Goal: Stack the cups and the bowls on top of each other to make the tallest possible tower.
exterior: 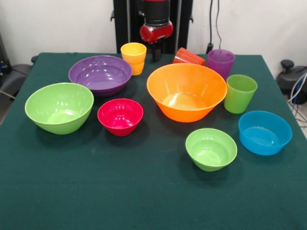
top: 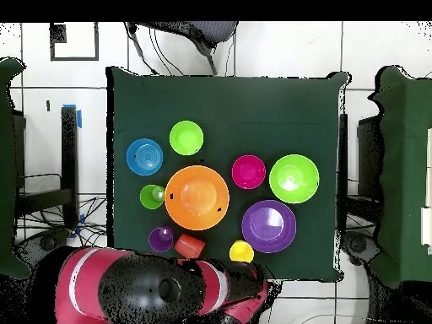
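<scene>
Six bowls stand apart and upright on the green table: orange (exterior: 186,91) (top: 197,197), purple (exterior: 100,74) (top: 268,226), big light green (exterior: 59,107) (top: 294,178), magenta-red (exterior: 120,116) (top: 248,171), small light green (exterior: 211,148) (top: 186,137), blue (exterior: 265,132) (top: 144,156). A yellow cup (exterior: 134,57), a purple cup (exterior: 221,62) and a green cup (exterior: 240,93) stand upright. An orange-red cup (exterior: 188,57) lies on its side. My gripper (exterior: 156,53) hangs at the table's far edge between the yellow and orange-red cups, holding nothing.
The red and black arm (top: 160,291) reaches down over the table's edge at the robot side. The green table cloth (exterior: 144,191) has open room at the side away from the robot. Cables and chairs lie beyond the table's edges.
</scene>
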